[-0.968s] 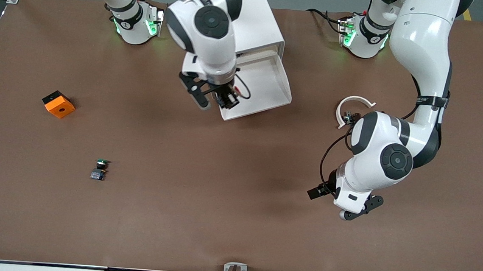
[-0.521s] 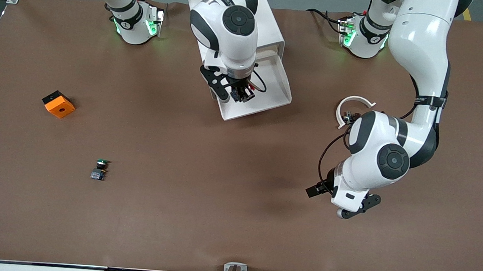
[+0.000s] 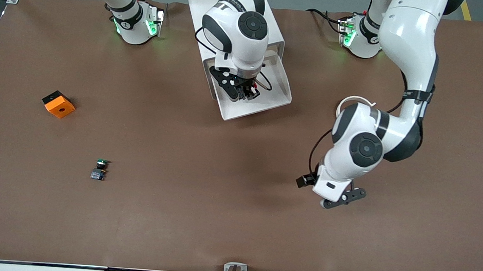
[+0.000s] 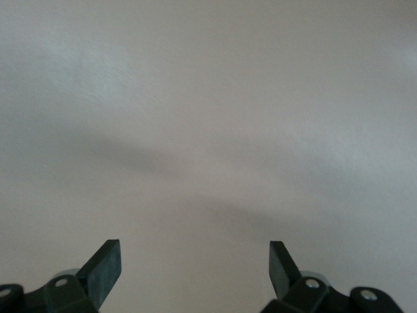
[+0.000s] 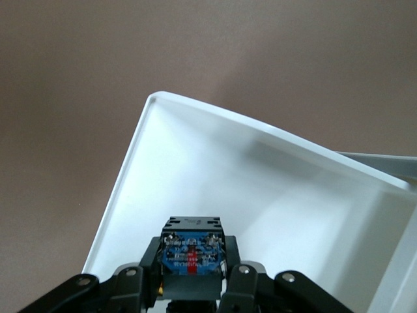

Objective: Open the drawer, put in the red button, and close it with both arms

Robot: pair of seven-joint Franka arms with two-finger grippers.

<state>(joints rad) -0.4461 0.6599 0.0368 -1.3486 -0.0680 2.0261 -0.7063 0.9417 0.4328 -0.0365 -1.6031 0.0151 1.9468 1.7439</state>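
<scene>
The white drawer [image 3: 279, 96] stands pulled out of the white cabinet [image 3: 274, 31]. My right gripper [image 3: 244, 92] hangs over the open drawer, shut on the red button; its bluish base [image 5: 193, 253] faces the right wrist camera, above the drawer's inner wall [image 5: 215, 176]. The red cap is partly hidden. My left gripper [image 3: 335, 200] is open and empty over bare table toward the left arm's end; in the left wrist view its fingertips [image 4: 104, 264] frame only plain surface.
A green-capped switch [image 3: 100, 169] lies on the table toward the right arm's end. An orange cube [image 3: 58, 104] sits farther from the camera than it. A white curved ring [image 3: 351, 101] lies beside the left arm.
My right gripper has moved with the button from the drawer's front corner to over the drawer's inside. My left arm has swung toward the middle of the table.
</scene>
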